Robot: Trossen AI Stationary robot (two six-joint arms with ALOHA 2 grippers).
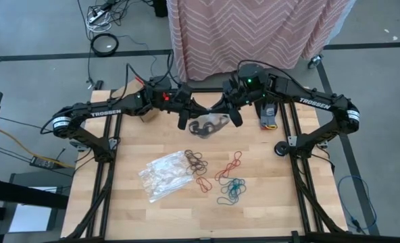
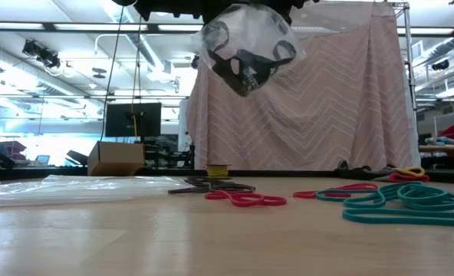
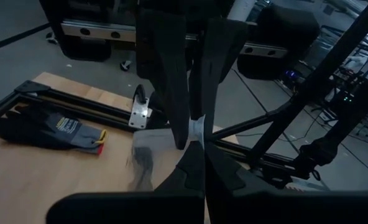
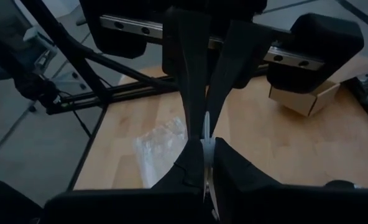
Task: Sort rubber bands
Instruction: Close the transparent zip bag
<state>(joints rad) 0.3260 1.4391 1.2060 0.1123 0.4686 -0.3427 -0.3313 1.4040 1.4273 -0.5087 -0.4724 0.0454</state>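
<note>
Fingers (image 3: 171, 74) of the left gripper (image 1: 184, 120) are pressed together on one edge of a clear plastic bag (image 2: 248, 47), and those of the right gripper (image 1: 235, 119) pinch the same edge close beside them, so the bag hangs between the two arms above the far middle of the table (image 1: 281, 202). Inside the lifted bag sit black rubber bands (image 2: 242, 65), bunched toward its lower part.

A second clear bag (image 1: 165, 174) lies flat on the table's left-centre; its contents cannot be made out. Touching its right edge is a cluster of brown bands (image 1: 196, 160). Red bands (image 1: 228, 164) lie loose just right of those, with one more red loop (image 1: 203, 183) nearer the front. Teal bands (image 1: 232, 191) are heaped in front of the red ones. A small cardboard box (image 4: 305, 98) stands at the table's far left corner.
</note>
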